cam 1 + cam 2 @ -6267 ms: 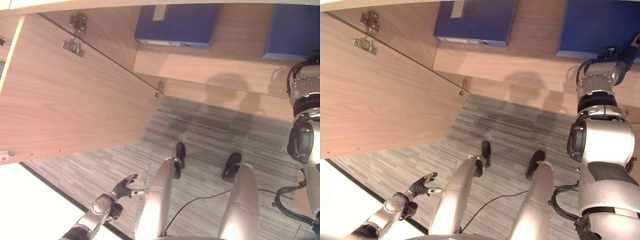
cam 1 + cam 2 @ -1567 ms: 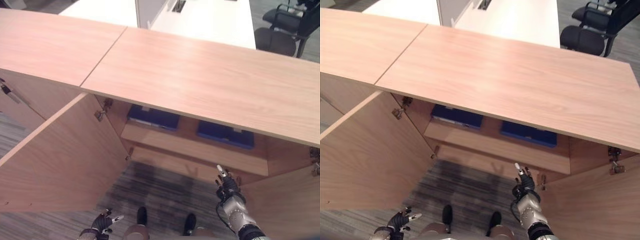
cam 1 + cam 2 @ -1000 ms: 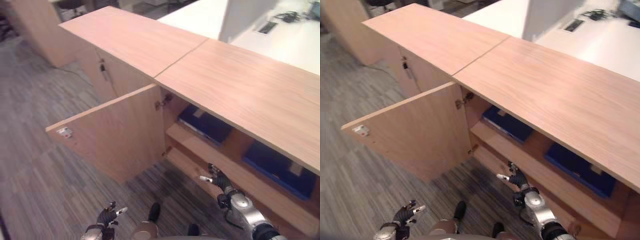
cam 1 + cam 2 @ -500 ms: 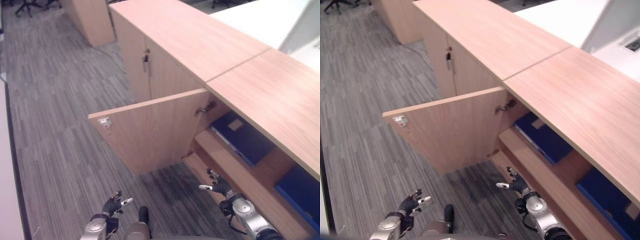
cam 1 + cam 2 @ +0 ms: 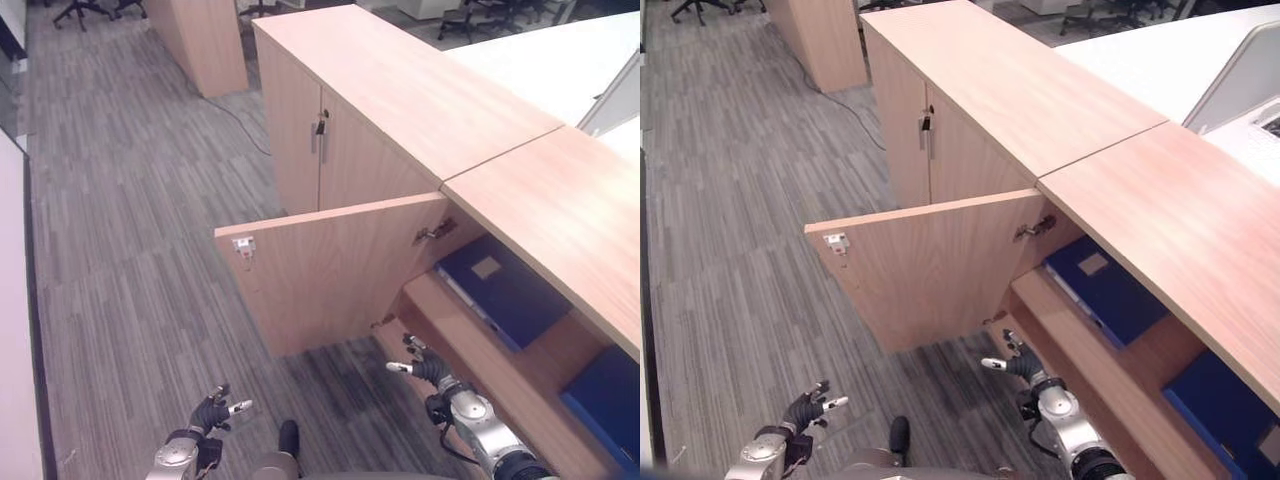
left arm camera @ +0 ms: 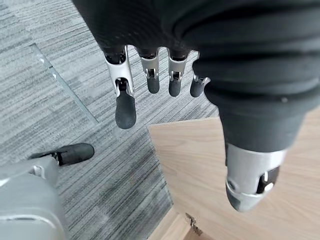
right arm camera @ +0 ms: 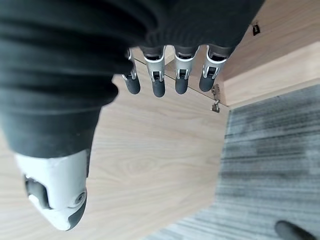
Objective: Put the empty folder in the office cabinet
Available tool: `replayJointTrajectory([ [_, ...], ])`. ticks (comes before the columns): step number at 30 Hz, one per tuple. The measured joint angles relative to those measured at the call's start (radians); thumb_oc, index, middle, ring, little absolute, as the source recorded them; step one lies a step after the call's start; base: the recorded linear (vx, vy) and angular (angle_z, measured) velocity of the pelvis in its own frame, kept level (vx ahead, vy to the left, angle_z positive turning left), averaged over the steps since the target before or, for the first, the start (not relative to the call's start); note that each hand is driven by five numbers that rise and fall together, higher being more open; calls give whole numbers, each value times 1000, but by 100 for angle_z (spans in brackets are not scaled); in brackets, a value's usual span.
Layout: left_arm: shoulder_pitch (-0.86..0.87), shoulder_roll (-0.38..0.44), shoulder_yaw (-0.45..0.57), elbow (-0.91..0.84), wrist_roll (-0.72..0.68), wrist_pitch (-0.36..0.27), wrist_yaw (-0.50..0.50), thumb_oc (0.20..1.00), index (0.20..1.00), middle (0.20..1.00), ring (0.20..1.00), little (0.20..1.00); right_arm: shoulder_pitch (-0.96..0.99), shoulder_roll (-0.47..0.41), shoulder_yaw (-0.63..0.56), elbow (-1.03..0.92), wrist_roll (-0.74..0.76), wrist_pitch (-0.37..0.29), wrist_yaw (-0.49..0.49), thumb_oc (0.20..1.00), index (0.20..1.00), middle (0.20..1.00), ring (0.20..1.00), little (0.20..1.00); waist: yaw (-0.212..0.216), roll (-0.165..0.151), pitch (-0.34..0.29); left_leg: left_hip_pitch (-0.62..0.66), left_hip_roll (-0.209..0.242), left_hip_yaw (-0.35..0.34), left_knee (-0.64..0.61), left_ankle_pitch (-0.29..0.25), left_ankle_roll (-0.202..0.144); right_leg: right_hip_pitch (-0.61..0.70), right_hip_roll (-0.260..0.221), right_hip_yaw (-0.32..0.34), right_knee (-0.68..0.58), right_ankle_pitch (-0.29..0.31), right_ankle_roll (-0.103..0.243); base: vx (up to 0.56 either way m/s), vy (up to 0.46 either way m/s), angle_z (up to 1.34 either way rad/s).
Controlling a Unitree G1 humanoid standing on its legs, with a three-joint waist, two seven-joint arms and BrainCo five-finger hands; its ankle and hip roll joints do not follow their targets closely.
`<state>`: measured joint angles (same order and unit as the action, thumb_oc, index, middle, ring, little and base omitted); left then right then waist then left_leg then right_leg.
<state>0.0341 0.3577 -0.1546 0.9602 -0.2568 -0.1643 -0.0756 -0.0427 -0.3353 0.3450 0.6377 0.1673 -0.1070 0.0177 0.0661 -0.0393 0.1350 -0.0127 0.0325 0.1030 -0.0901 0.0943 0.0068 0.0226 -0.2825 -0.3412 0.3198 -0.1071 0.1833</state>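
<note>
Two blue folders [image 5: 500,287] [image 5: 605,395] shelved (door [image 5: 330,270] open).

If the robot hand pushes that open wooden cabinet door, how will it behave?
The open wooden cabinet door would probably swing rather than slide, since metal hinges hold one edge. It looks like a stiff flat panel, unlikely to flex. Nothing visibly blocks its swing over the grey carpet floor.

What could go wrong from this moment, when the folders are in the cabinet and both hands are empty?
1. The open cabinet door swings out over the floor; a step toward it might bump it.
2. The right hand hangs open close to the lower shelf edge, so a swing of that arm could strike it.
3. The left hand is open and holds nothing; neither hand is near the door to close it.
</note>
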Motion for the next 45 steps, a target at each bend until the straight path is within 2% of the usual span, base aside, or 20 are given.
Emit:
replayJointTrajectory([
  [2,-3,14,9,10,0,-2,5,1000,1000,1000,1000,1000,7,0,2,0,0,0,0,1000,1000,1000,1000,1000,-4,-4,4,-6,1,-16,-1,7,2,-27,76,92,-118,-18,10,38,-7,24],
  [3,-2,12,8,10,0,-2,5,1000,1000,1000,1000,1000,13,0,1,0,0,0,0,1000,1000,1000,1000,1000,-7,-9,4,-6,-8,-25,-1,9,0,-25,93,107,-173,-13,5,44,-18,45],
  [4,-1,2,8,15,0,-2,6,1000,1000,1000,1000,1000,25,-3,-1,1,0,0,0,1000,1000,1000,1000,1000,-13,-6,3,-4,-14,-38,-10,11,-3,-10,103,123,-203,19,-40,49,-18,39],
  [9,53,-25,0,-25,-1,2,20,1000,1000,1000,1000,1000,74,-12,-8,1,0,2,0,1000,1000,1000,1000,1000,-10,33,-13,10,6,-44,0,14,-23,77,145,104,-350,84,-63,65,-28,6],
  [13,66,-39,-1,-184,-16,0,21,1000,1000,1000,1000,1000,111,-9,-32,0,0,3,-3,1000,1000,1000,1000,1000,-20,25,-22,47,4,-46,-1,5,-32,145,153,95,-410,102,-70,57,-22,2],
  [16,23,-36,3,-219,-48,-12,25,1000,1000,1000,1000,1000,115,-10,-41,0,0,3,-11,1000,1000,1000,1000,1000,-37,18,-40,59,8,-43,-1,0,-36,152,155,99,-408,99,-74,43,-21,-3],
  [22,-40,-31,38,-222,-76,-22,39,1000,1000,1000,1000,1000,117,-10,-39,0,0,4,-16,1000,1000,1000,1000,1000,-68,12,-70,76,12,-19,-10,-9,-43,151,154,125,-413,98,-75,24,-7,-14],
  [27,-93,51,38,-223,-90,-26,50,1000,1000,1000,1000,1000,116,-12,-29,-1,0,4,-7,1000,1000,1000,1000,1000,-88,19,-99,88,18,12,-10,-16,-43,146,155,153,-414,99,-72,15,-2,-18],
  [31,-120,79,33,-223,-89,-23,53,1000,1000,1000,1000,1000,119,-19,-24,0,0,5,5,1000,1000,1000,1000,1000,-96,29,-105,92,20,30,-10,-17,-42,140,155,170,-414,102,-71,12,-3,-14],
  [38,-192,121,33,-175,-89,-6,60,1000,1000,1000,1000,1000,123,-53,-22,0,-1,6,26,1000,1000,1000,1000,1000,-138,30,-108,96,22,58,-10,-18,-42,129,155,194,-414,110,-67,12,14,-11],
  [45,-193,121,34,-175,-94,-7,59,1000,1000,1000,1000,1000,124,-56,-22,0,-1,6,28,1000,1000,1000,1000,1000,-135,23,-110,91,23,59,-10,-18,-42,123,155,195,-414,112,-65,2,4,-1],
])
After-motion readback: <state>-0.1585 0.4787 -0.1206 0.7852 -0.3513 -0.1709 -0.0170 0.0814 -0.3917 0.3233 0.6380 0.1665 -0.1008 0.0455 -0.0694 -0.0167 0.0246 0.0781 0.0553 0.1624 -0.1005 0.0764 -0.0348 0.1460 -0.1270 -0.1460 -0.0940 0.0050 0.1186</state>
